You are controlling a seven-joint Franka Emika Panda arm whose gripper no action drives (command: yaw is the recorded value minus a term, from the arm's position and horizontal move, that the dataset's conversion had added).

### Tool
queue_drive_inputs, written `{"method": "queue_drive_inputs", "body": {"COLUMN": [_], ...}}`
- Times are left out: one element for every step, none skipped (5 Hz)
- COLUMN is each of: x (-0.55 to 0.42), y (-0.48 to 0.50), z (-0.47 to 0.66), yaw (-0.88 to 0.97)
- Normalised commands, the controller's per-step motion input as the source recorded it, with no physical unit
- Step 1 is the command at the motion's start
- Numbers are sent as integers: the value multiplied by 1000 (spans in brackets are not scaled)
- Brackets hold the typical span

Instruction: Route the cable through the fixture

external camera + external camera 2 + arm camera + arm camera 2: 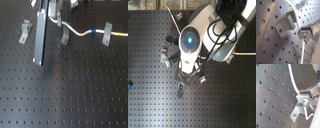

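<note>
— Where the first exterior view looks across the board (65, 95), what lies on it?
— A white cable (75, 31) runs from under the arm toward the first exterior view's right, with a blue band (93, 32) and a yellow part (118, 34). It passes a clip (106, 33) there; another clip (64, 36) stands just beside its near end, and a third clip (25, 31) sits well apart toward the first exterior view's left.

— And the second exterior view?
— From above, the arm (190, 42) hides most of it. The cable's yellow part (247, 53) shows at the second exterior view's right edge.

— The first wrist view?
— The cable (294, 10) curves over a clip (286, 23), and a finger (307, 31) is close by.

— The second wrist view?
— The cable (293, 81) runs past the finger (304, 97), beside a clip (297, 112).

— Is the gripper clamped on it?
— I cannot tell; only one side of the jaws shows.
</note>
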Motion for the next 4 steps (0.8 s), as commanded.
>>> {"method": "queue_drive_inputs", "body": {"x": [-190, -142, -283, -273], "y": [-103, -202, -258, -146], "z": [62, 52, 31, 114], "yaw": [-149, -251, -246, -237]}}
